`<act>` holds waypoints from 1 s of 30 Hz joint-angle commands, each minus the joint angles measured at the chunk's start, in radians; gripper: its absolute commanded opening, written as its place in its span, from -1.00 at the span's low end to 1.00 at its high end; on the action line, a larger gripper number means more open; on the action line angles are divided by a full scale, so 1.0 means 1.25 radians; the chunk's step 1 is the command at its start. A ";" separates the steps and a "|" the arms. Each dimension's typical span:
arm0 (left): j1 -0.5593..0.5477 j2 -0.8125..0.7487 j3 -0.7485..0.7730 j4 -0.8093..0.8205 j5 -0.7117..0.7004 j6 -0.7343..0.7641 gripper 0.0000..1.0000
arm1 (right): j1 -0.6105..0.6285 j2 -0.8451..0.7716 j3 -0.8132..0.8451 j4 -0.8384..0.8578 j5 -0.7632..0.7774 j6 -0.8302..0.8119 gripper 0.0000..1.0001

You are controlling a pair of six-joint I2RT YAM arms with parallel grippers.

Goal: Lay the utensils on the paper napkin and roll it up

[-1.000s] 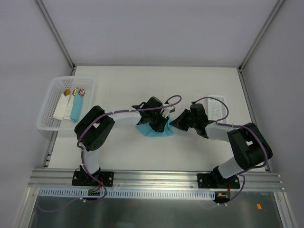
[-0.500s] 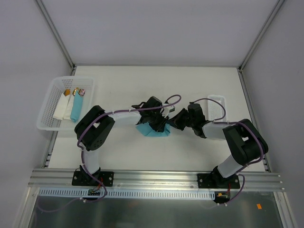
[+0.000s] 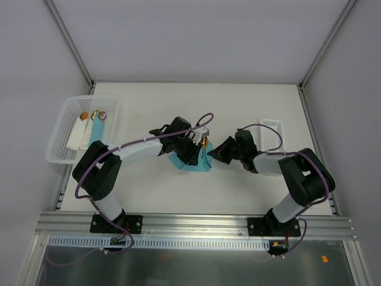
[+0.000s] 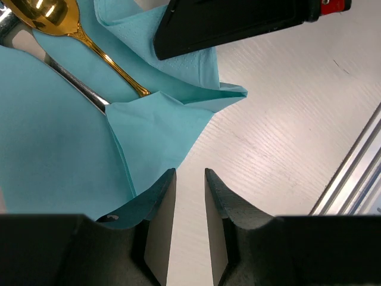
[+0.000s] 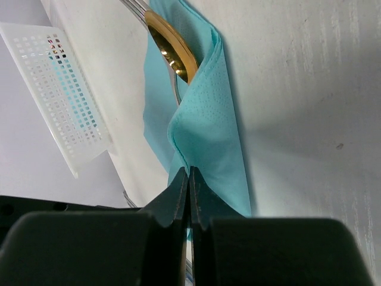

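The left jaws are released. A narrow slit separates the two fingers [image 4: 156, 232], and only bare bench [image 4: 286, 137] shows through it. The paper napkin [image 4: 59, 149] lies just past one fingertip and to that side. Its nearest folded edge reaches that tip, but I cannot tell whether it touches. Further out from the jaws, a flap of the napkin covers the lower end of a gold spoon [image 4: 56, 18], one of the utensils. A silvery handle [image 4: 74, 83] lies beside the spoon, also tucked under the fold. Beyond them a black bar [image 4: 238, 21] crosses over the napkin's far edge.

The right jaws are clenched, tips together, pinching a raised fold of the napkin. From the tips the turquoise sheet stands up as a ridge and runs away across the bench. The spoon's bowl sits in the crease near the ridge's far end. Off to one side, well apart from the jaws, stands a white basket [image 5: 65, 89].

From above, the napkin lies between the two arms' ends, and the spoon's bowl pokes out at its far side.
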State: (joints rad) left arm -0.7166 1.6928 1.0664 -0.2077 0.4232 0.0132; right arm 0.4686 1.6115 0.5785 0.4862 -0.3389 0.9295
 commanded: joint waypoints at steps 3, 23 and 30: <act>0.019 -0.015 -0.022 -0.036 0.079 -0.036 -0.47 | 0.003 -0.004 0.019 0.017 -0.005 -0.018 -1.00; 0.092 0.155 0.055 -0.035 0.147 -0.094 -0.54 | 0.007 -0.013 0.048 -0.021 -0.010 -0.035 -1.00; 0.093 0.188 0.068 -0.035 0.141 -0.098 -0.57 | 0.020 -0.008 0.077 -0.034 -0.009 -0.027 -1.00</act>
State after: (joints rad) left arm -0.6010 1.9041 1.1324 -0.2375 0.5987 -0.0990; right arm 0.4812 1.6115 0.6285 0.4473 -0.3466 0.9039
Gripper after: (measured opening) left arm 0.219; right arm 0.010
